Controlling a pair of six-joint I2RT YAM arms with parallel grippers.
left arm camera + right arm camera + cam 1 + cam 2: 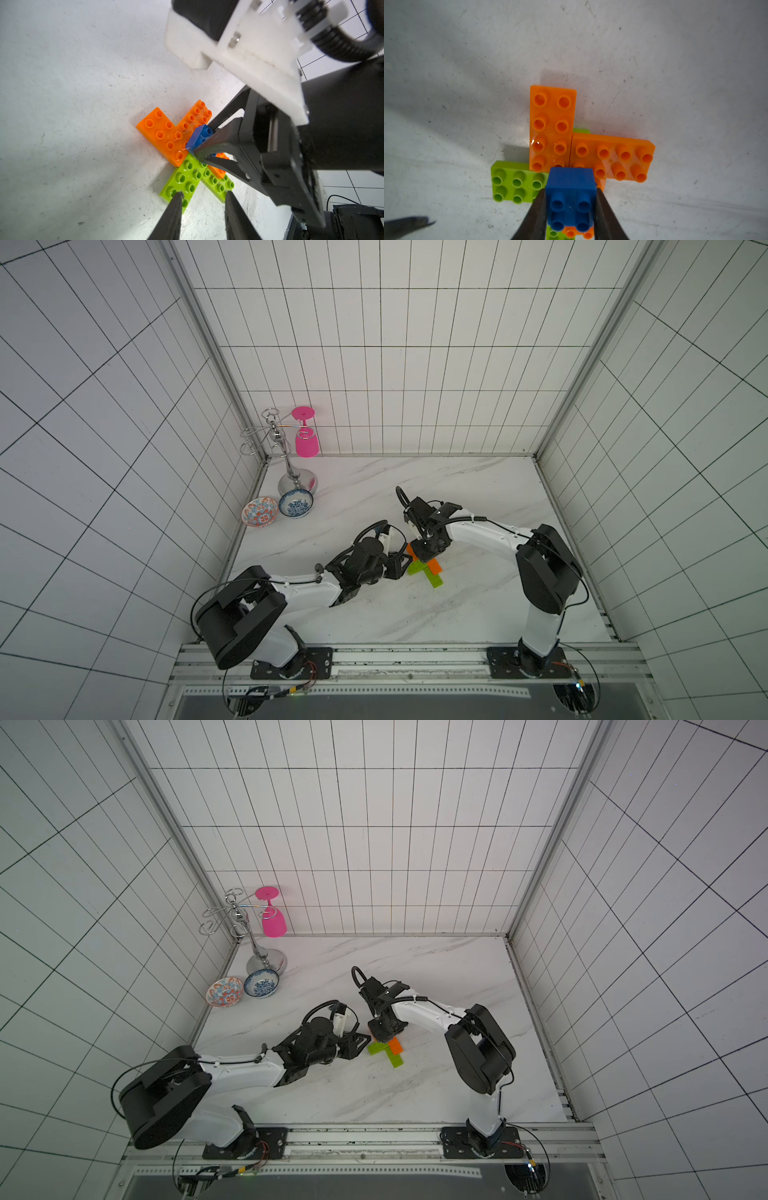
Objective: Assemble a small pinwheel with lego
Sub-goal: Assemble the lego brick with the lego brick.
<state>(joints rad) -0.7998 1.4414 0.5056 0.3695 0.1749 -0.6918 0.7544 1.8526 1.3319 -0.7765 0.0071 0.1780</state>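
Left pincer (204, 193) waits low beside the pinwheel (428, 572), on the robot's left. Its two fingers are a bit apart and hold nothing. The end of one green brick (185, 182) pokes in between them, and I can't tell if they touch it. Right over the pinwheel's middle, the right pincer (571, 193) squeezes the little blue brick (200, 137) by its sides.

That blue brick looks tipped, with one edge down and the other up. If it gets pushed down like that, I think the bumps won't line up and it won't click on. A crooked push could also slide the flat bricks apart or pop one arm up. The brick might even slip out of the fingers.

The pinwheel lies flat on the white table (457, 614), shiny, bumps up. Its green arms stick out on the near side. The orange bricks (552, 124) sit a bit further back and make a corner.

Well behind the pinwheel, towards the robot's left, sit two painted bowls (259, 512). Past them a pink glass (306, 439) hangs upside down on a silver rack (291, 472).
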